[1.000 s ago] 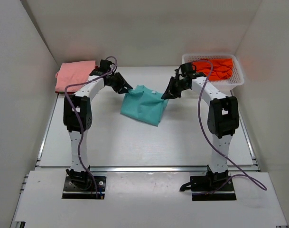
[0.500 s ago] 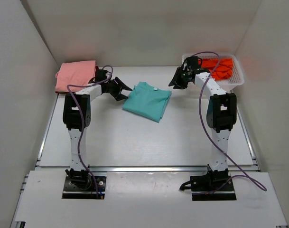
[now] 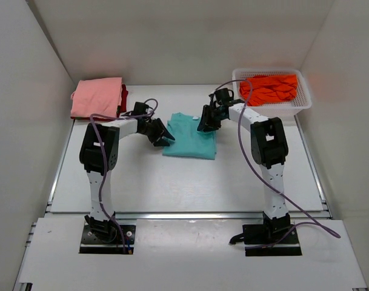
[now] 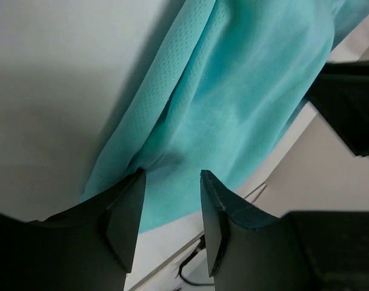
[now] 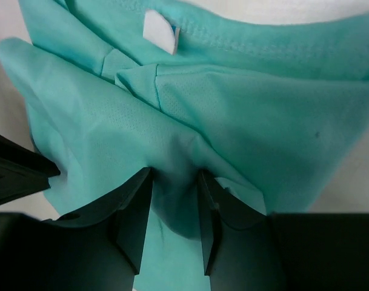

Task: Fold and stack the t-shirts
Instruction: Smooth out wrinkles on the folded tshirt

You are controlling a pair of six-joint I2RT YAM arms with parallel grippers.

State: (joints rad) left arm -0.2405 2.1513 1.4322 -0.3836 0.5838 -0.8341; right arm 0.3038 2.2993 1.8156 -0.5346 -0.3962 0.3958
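The teal t-shirt (image 3: 193,138) lies folded on the table at mid-back. My left gripper (image 3: 164,137) is at its left edge. In the left wrist view the jaws (image 4: 171,182) stand apart, with the shirt's edge (image 4: 232,103) just at the fingertips. My right gripper (image 3: 204,121) is at the shirt's far right corner. In the right wrist view its jaws stand apart over a bunched fold of the teal cloth (image 5: 245,115). The salmon pink t-shirt (image 3: 97,96) lies folded at the back left, with the dark red t-shirt (image 3: 123,97) showing at its right edge. The orange t-shirt (image 3: 271,88) is in the basket.
A white mesh basket (image 3: 296,104) stands at the back right corner. White walls close in the table on the left, back and right. A metal rail (image 3: 190,214) runs along the table's near edge, just beyond the arm bases.
A second ago both grippers held the teal shirt up. They let go and drew apart. Now both are back at its edges, and the shirt lies squarer and slightly nearer.
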